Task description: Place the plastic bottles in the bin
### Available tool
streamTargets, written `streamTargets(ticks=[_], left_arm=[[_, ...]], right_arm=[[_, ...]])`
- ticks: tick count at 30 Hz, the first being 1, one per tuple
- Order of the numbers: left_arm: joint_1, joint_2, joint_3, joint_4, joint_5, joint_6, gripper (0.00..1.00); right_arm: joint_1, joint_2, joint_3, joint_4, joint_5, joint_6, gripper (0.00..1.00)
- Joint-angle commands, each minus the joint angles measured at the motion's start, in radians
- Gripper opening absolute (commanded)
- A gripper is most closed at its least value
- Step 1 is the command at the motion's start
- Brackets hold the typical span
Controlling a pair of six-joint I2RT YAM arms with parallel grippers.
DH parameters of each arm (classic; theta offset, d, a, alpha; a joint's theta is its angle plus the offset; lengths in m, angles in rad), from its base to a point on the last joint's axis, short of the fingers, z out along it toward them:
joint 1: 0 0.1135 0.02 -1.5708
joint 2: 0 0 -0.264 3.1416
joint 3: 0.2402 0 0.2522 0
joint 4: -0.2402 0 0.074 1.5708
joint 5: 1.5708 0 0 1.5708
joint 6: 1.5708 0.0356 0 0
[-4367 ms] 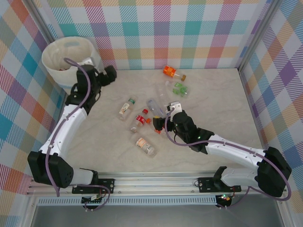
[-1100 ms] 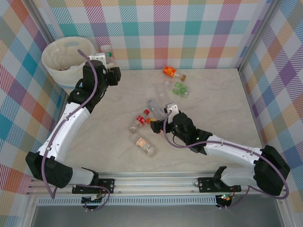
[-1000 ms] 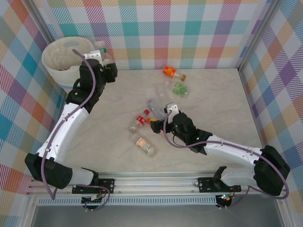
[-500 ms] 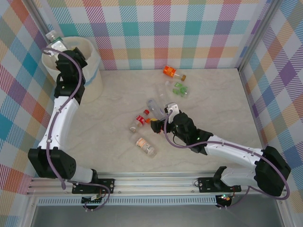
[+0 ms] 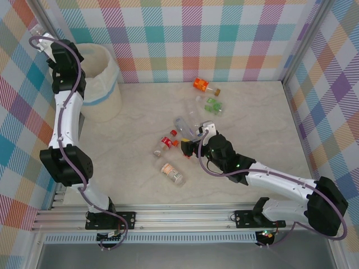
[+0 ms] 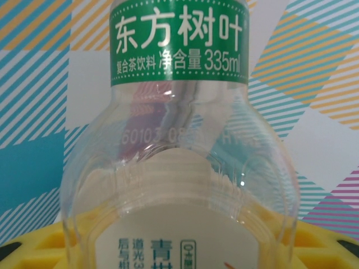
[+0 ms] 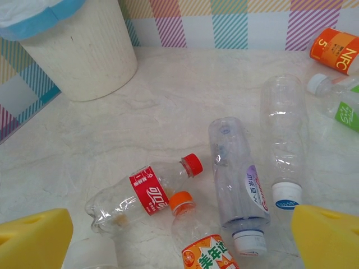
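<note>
Top view: your left arm (image 5: 64, 106) stretches to the far-left checked wall, just beside the round cream bin (image 5: 106, 92), which has a crinkled bag liner. Clear plastic bottles (image 5: 171, 172) lie scattered mid-desk (image 5: 112, 145). Right jaws hover by the red-labelled bottle (image 5: 164, 144).

Left wrist: left jaws, yellow pads (image 6: 39, 249), clenched on a smooth, bulbous green-banded bottle (image 6: 179, 168), seen against the checked wall.

Right wrist: right jaws released, blunt yellow fingers (image 7: 33, 241) wide apart over glossy, ribbed bottles lying flat. Bin wall finely ribbed, pale blue band on top.
</note>
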Motion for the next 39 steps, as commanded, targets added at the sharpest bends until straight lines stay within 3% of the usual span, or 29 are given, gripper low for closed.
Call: streamTargets(ticks=[1,5,9,14,26,32,39], left_arm=[[0.01,0.042,0.058,-0.063,-0.036,0.006,0.17],[0.009,0.103,0.109,-0.083,0.0,0.0,0.33],[0.01,0.186,0.228,-0.21,-0.008,0.0,0.74],[0.01,0.244,0.384,-0.336,-0.053,0.027,1.0],[-0.012,0.157,0.356,-0.384,0.063,0.11,1.0],[-0.069,0.002,0.094,-0.236,0.111,0.154,1.0],[-0.13,-0.137,-0.113,-0.147,0.179,0.054,1.0]], right_arm=[[-0.004,-0.018,0.009,0.007,0.029,-0.004,1.0],[-0.004,-0.004,0.065,-0.04,0.022,-0.033,1.0],[-0.003,0.005,0.084,-0.046,0.005,-0.02,1.0],[-0.004,0.009,0.085,-0.048,-0.003,0.001,1.0],[-0.003,0.013,0.076,-0.044,-0.006,-0.007,1.0],[-0.004,0.006,0.05,-0.117,-0.019,-0.034,1.0],[-0.02,-0.001,0.034,-0.234,0.011,-0.027,1.0]])
